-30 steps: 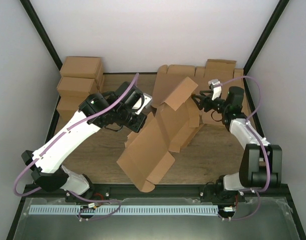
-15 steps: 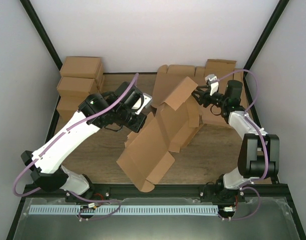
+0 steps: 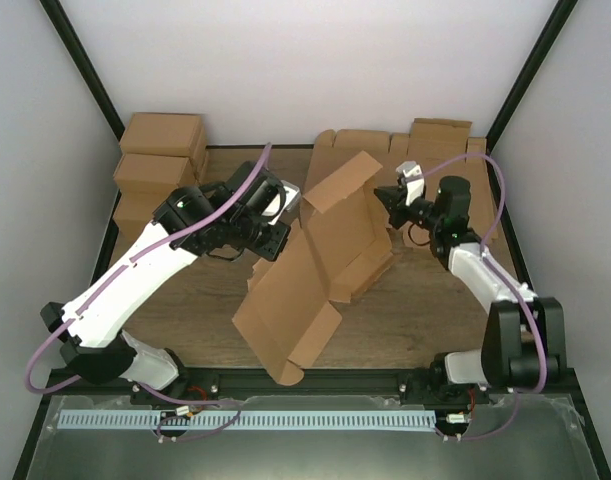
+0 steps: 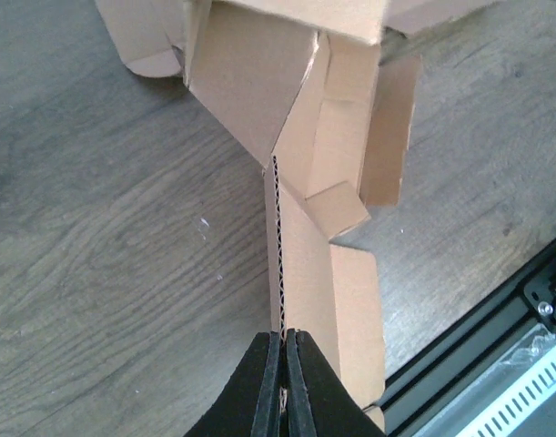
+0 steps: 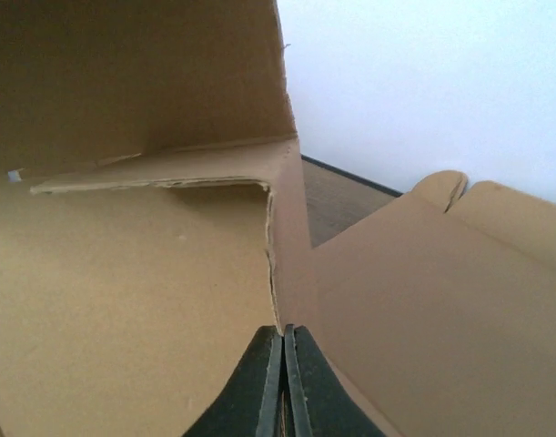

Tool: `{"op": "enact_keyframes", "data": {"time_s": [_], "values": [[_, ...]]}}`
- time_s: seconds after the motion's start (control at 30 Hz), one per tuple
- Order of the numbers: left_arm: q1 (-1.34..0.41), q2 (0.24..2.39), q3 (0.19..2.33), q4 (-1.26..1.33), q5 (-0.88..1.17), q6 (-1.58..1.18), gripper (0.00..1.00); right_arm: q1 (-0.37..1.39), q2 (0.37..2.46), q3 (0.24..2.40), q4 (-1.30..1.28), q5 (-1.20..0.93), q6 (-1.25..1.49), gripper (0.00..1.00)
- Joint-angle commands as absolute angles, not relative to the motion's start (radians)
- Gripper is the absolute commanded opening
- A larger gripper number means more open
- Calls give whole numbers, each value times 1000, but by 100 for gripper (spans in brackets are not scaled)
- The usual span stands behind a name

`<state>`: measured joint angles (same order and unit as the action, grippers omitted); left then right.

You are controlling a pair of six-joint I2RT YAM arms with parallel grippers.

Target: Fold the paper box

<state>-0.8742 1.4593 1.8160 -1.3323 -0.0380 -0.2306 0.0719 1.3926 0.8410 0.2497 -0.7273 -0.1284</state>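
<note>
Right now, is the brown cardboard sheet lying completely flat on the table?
No, the paper box is partly lifted, its panels folded up off the table.

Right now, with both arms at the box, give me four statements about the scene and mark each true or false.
1. The left gripper is shut on an edge of the box. True.
2. The right gripper hangs open, clear of the box. False: it is shut on a cardboard edge of the box.
3. The box lies flat on the table. False: its panels are raised and tilted between the two arms, with only its near part down on the table.
4. A cardboard stack sits at the table's far left corner. True.
</note>
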Motion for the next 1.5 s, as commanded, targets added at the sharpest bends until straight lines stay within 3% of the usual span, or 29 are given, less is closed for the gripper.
{"op": "enact_keyframes", "data": {"time_s": [0.0, 0.23, 0.63, 1.03, 1.17, 1.4, 1.47], "values": [[-867, 1444, 1870, -1266, -105, -272, 4, 135, 1242, 764, 326, -592, -54, 1], [-858, 1436, 1848, -1198, -124, -322, 4, 250, 1037, 606, 363, -403, 64, 1], [-859, 1365, 1796, -1020, -91, -344, 4, 598, 785, 347, 445, 103, 316, 1], [-857, 1227, 1576, -950, -29, -375, 12, 666, 705, 266, 438, 160, 338, 1], [-858, 1181, 1522, -949, -12, -395, 22, 666, 673, 249, 432, 146, 310, 1], [-856, 1140, 1526, -963, -32, -422, 70, 666, 671, 256, 422, 118, 250, 1], [-844, 1134, 1556, -971, -41, -438, 78, 666, 676, 256, 423, 115, 249, 1]]}}
